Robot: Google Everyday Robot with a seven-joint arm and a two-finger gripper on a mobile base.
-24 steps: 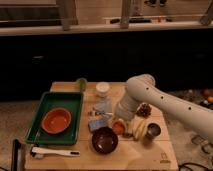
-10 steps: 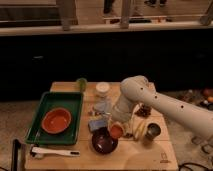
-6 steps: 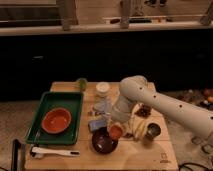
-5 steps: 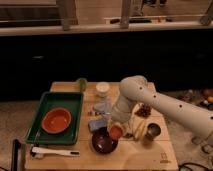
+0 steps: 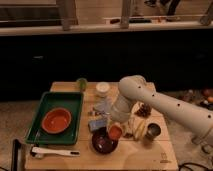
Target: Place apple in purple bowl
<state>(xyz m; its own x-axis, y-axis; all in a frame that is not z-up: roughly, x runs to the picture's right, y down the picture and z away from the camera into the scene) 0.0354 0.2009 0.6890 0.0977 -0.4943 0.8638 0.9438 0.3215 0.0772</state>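
Observation:
The apple (image 5: pixel 115 131) is a small orange-red fruit held at the end of my white arm, just above the right rim of the purple bowl (image 5: pixel 102 142). The bowl is dark maroon with a glossy inside and stands at the front middle of the wooden table. My gripper (image 5: pixel 116 129) is at the apple, at the tip of the arm that reaches in from the right. The arm hides the fingers.
A green tray (image 5: pixel 42 130) on the left holds an orange bowl (image 5: pixel 56 120). A white brush (image 5: pixel 52 151) lies in front of the tray. A green fruit (image 5: pixel 81 83) and white cup (image 5: pixel 102 88) stand at the back. A banana (image 5: pixel 139 130), a metal cup (image 5: pixel 153 131) and a pinecone (image 5: pixel 145 110) are on the right.
The arm has swung left and the apple has moved from right of the bowl to its right rim. In the last half second it barely moves.

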